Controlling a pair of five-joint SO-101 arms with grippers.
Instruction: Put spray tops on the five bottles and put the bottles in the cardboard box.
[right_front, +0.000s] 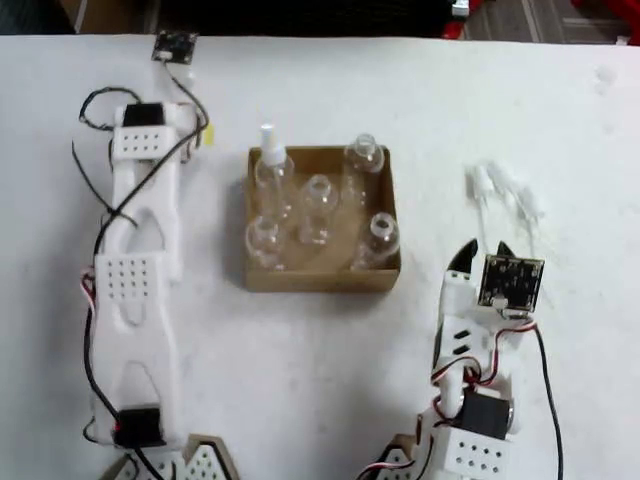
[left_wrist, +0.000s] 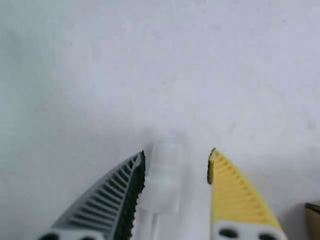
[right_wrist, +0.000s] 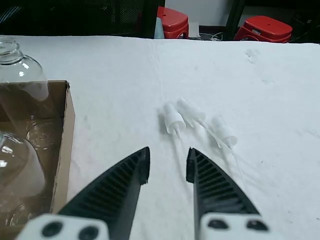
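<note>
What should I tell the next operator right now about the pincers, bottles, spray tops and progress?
Left pincer: open around a spray top, not clamped.
Right pincer: open, empty, just short of three loose spray tops.
All five bottles stand in the cardboard box.
Done: one capped bottle.
Left: fit the four remaining tops.

- Five bottles (right_front: 318, 205) are standing in the box (right_front: 322, 282) on the surface (right_front: 300, 380).
- A spray top (right_front: 268, 140) is sitting on the back-left bottle (right_front: 272, 178).
- Right of the box, loose tops (right_wrist: 192, 117) are lying.
- The right end effector (right_wrist: 167, 164) is hovering before them.
</note>
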